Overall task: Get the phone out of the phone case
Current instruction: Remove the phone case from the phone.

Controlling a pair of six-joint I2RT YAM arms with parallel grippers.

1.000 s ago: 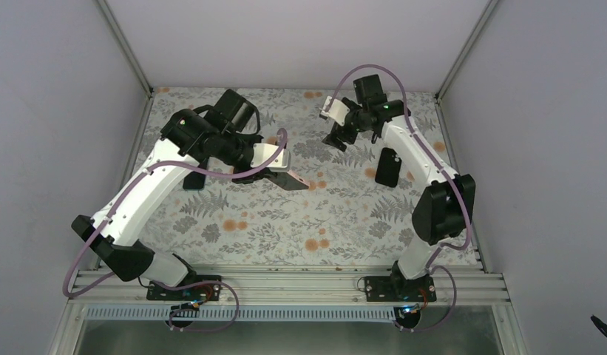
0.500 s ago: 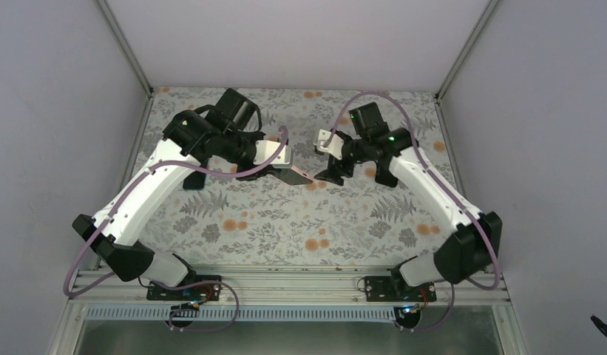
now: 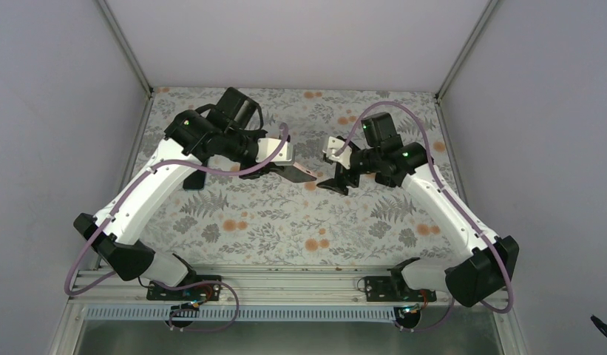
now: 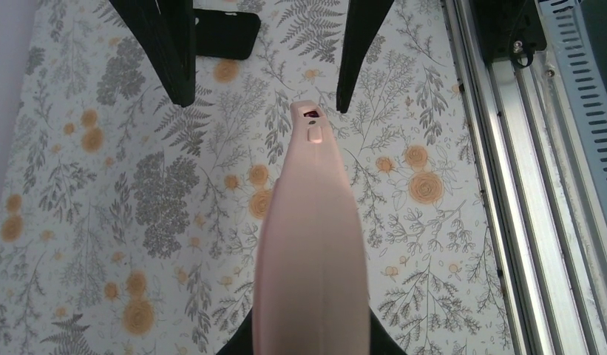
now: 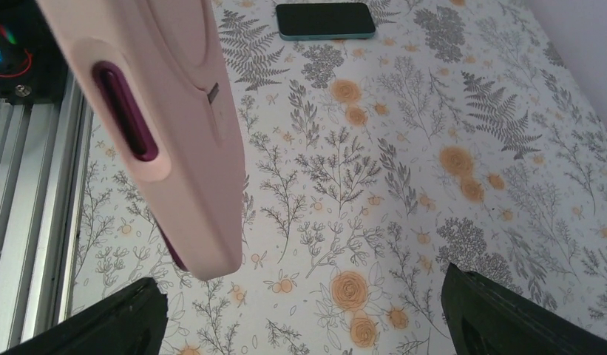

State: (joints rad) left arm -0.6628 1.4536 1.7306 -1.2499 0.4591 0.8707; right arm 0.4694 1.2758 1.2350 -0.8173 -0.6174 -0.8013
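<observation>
My left gripper (image 3: 279, 168) is shut on the salmon-pink phone case (image 3: 299, 175) and holds it above the table, free end pointing right. The phone (image 3: 293, 172) shows as a dark face inside the pink rim. In the left wrist view the case (image 4: 311, 237) runs edge-on away from my left gripper (image 4: 311, 346). My right gripper (image 3: 332, 180) is open, facing the case's free end. In the right wrist view the case (image 5: 163, 118) hangs at upper left, its end just ahead of my open right gripper (image 5: 307, 325), near one finger (image 5: 115, 325), not touching.
A bare black phone (image 3: 193, 180) lies on the floral table (image 3: 285, 229) under my left arm, also at the top of the right wrist view (image 5: 326, 20). Another black phone (image 4: 226, 33) lies beyond the right fingers (image 4: 174, 52). A metal rail (image 3: 285, 277) runs along the near edge.
My right arm has swung from the back right down toward the centre, bringing its open gripper up to the case's free end. My left gripper has shifted the case slightly right.
</observation>
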